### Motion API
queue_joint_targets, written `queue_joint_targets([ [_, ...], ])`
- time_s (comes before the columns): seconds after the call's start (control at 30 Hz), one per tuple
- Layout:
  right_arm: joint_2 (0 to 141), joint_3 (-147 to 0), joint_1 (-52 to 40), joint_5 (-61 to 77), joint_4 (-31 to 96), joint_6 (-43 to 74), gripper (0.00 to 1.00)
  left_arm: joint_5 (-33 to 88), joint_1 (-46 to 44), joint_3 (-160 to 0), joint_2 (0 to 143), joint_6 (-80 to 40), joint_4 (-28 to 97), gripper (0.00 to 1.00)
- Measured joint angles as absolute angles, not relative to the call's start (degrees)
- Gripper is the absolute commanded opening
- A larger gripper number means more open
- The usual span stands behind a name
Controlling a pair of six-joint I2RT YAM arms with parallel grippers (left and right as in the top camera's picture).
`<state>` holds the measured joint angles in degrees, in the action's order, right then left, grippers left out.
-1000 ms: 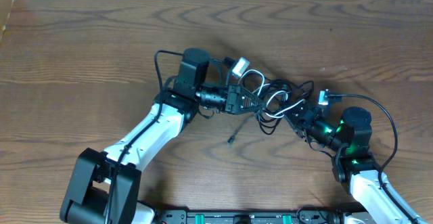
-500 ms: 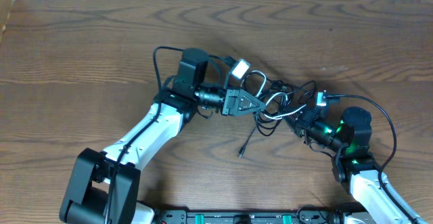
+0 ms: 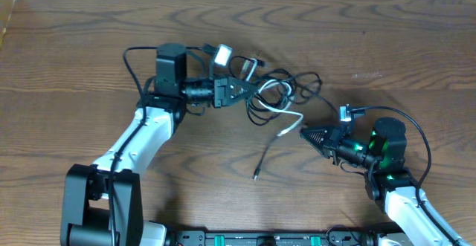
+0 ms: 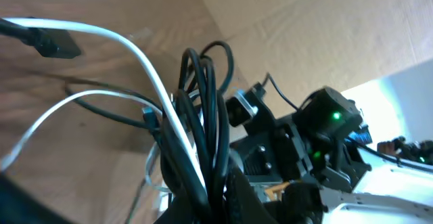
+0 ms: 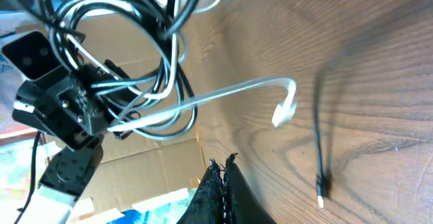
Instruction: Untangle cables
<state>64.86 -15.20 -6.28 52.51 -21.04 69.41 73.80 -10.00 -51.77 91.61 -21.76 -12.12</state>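
While the left gripper (image 3: pixel 241 91) is clamping the cables (image 3: pixel 274 96) aloft, letting ends hang free, the right gripper (image 3: pixel 306 134) is hovering closed and empty.

Left arm sits further left than before. The left gripper (image 3: pixel 239 91), clamped on the tangle of thin black and white flexible cables (image 3: pixel 279 94), has dragged it leftward. The right gripper (image 3: pixel 305 135), a second ago among the loops with jaws parted, is now closed on nothing and stands clear of the tangle, to its lower right. The white cable's plug end (image 3: pixel 285 131) now trails free toward the right gripper. The loose black cord's plug tip (image 3: pixel 255 176) lies lower in the overhead view than before.
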Motion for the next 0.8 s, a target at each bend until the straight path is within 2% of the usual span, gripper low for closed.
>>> queue_joint_targets([
  [0.1, 64.86, -15.20, -6.28, 52.75, -21.02, 69.19, 0.01, 73.30, -9.54, -51.77, 91.61, -21.52, -12.16, 0.08],
  [0.2, 64.86, -15.20, -6.28, 53.19, -20.82, 68.16, 0.16, 73.28, -9.58, -51.77, 91.61, -21.12, -12.16, 0.08],
  [0.23, 64.86, -15.20, -6.31, 53.25, -20.84, 67.94, 0.17, 73.25, -9.56, -51.77, 91.61, -21.12, -12.16, 0.08],
  [0.5, 64.86, -15.20, -8.03, 53.04, -22.50, 67.18, 0.18, 73.10, -11.07, -51.77, 91.61, -20.95, -9.30, 0.08],
  [0.8, 64.86, -15.20, -12.73, 44.62, -23.42, 68.12, 0.18, 73.10, -16.40, -51.77, 91.61, -20.93, -8.97, 0.08],
])
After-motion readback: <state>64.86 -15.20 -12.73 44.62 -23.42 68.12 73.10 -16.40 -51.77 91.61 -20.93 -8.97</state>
